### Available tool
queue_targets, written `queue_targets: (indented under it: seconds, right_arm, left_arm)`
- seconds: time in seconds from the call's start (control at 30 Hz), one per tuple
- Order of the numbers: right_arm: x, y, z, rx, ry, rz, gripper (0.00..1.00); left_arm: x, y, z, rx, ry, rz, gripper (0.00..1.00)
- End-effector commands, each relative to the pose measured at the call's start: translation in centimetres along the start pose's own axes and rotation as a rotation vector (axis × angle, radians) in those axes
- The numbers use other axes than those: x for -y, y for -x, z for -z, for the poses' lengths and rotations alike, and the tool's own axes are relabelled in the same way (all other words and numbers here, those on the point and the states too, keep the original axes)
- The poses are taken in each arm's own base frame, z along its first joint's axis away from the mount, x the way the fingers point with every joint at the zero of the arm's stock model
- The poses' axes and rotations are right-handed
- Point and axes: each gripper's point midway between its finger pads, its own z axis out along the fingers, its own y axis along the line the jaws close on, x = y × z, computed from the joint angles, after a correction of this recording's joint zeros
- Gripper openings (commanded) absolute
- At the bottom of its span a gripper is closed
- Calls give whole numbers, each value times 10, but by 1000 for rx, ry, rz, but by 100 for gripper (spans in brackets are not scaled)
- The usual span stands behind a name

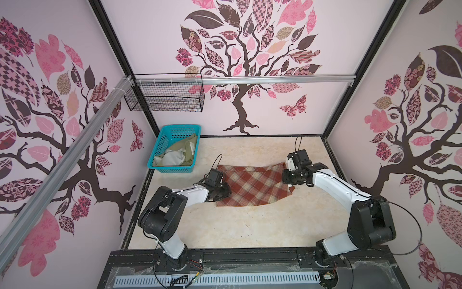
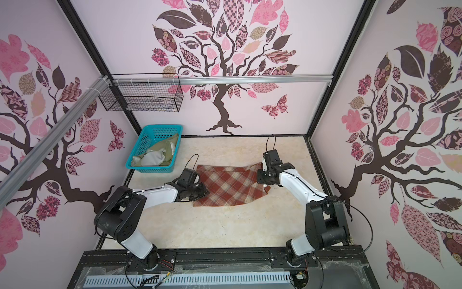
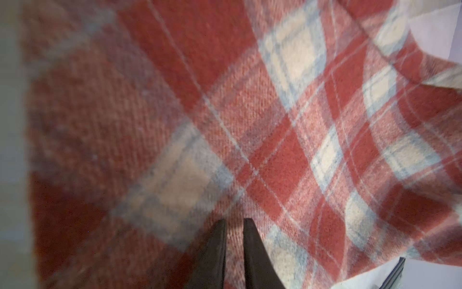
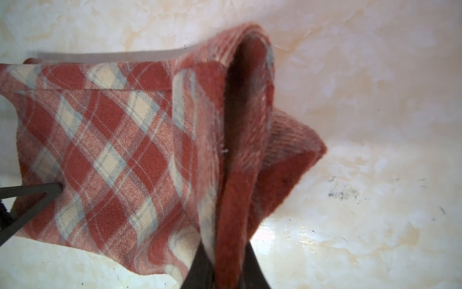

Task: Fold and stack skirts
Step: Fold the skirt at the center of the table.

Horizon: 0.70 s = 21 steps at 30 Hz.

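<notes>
The plaid skirt (image 1: 252, 186) lies spread at the middle of the marble-look table (image 1: 250, 225) in both top views, with one arm at each side edge. The right gripper (image 4: 225, 265) is clamped on a doubled-over fold of its thick cloth, which stands up in a loop at the centre of the right wrist view. The left gripper (image 3: 235, 222), jaws nearly together, presses on top of the flat cloth in from the opposite edge, with no edge pinched. The chief risk is slip: heavy wool in a shallow pinch could slide out once lifted. If one arm leads, the fold would probably land skewed, and the bunched right-hand corner may get trapped as a lump. The olive-green skirt (image 1: 186, 150) sits crumpled in the turquoise basket (image 1: 160, 145), upper left of the table, not yet folded.
</notes>
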Motion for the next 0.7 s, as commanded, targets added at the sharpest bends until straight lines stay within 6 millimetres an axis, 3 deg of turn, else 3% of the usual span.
queue_targets:
  seconds: [0.0,0.23,0.37,0.67]
  right_arm:
    - [-5,18,24,61,-2,19,0]
    - [-13,24,33,76,24,18,0]
    - [-28,26,35,83,50,34,0]
    - [-54,21,28,57,94,59,0]
  left_arm:
    - [-10,-16,-15,-27,18,33,17]
    - [-8,-31,-29,-70,7,40,17]
    - [-1,-41,-37,-92,2,25,17]
    - [20,-68,-58,-145,-20,1,17]
